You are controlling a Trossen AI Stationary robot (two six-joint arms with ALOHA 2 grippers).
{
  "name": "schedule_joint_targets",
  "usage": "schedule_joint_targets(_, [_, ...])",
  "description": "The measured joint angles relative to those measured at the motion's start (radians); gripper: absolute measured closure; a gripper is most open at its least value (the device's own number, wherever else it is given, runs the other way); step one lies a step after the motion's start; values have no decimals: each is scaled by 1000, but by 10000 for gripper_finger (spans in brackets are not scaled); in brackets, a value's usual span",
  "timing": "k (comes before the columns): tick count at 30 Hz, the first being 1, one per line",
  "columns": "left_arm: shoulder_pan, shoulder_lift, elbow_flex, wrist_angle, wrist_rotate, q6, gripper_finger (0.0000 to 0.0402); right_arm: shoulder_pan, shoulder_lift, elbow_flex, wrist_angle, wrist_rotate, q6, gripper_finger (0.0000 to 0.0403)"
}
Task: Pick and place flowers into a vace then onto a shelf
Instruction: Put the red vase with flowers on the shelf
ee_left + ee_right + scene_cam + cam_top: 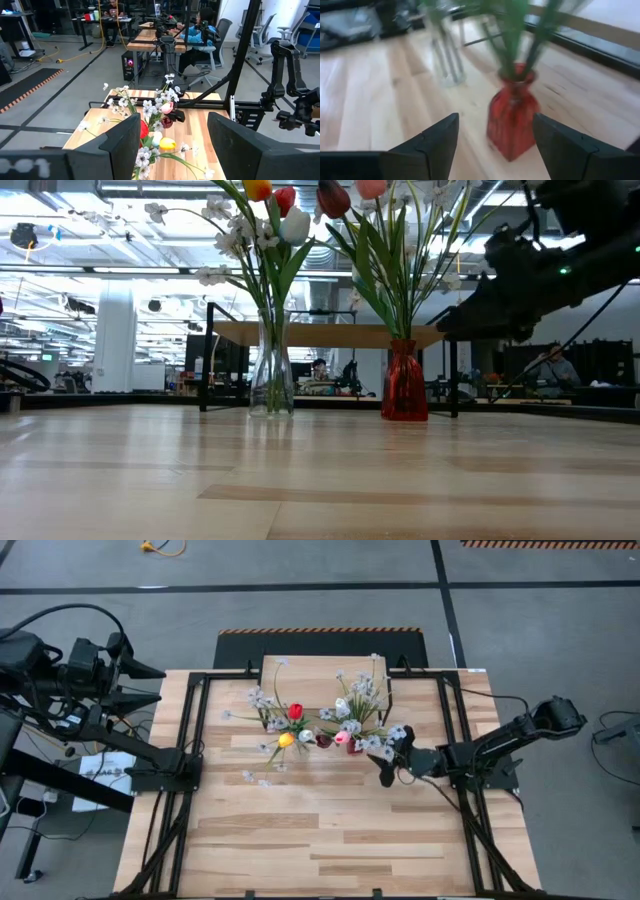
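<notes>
Before the shelf [330,334], tulips and pale sprays [265,225] fill two vases; right claw [492,145] spread; left claw [172,137] spread.

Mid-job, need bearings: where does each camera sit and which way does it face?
High: overhead, facing down; both arms, right gripper open beside the flowers.
Low: tabletop level, facing clear vase, red vase, shelf.
Left wrist: raised, left gripper open toward the table.
Right wrist: its fingers frame the red vase.
All show the flowers.
</notes>
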Motion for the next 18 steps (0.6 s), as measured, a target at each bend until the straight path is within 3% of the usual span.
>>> schedule_joint_targets(4, [0,0,0,0,0,-2,182,41,0,6,-44,7,-64,161])
schedule_joint_targets(9, [0,0,0,0,0,-2,182,26,37,6,-60,73,14,160])
schedule_joint_targets(18, [0,0,0,0,-1,-3,182,10,297,6,247,88,7,160])
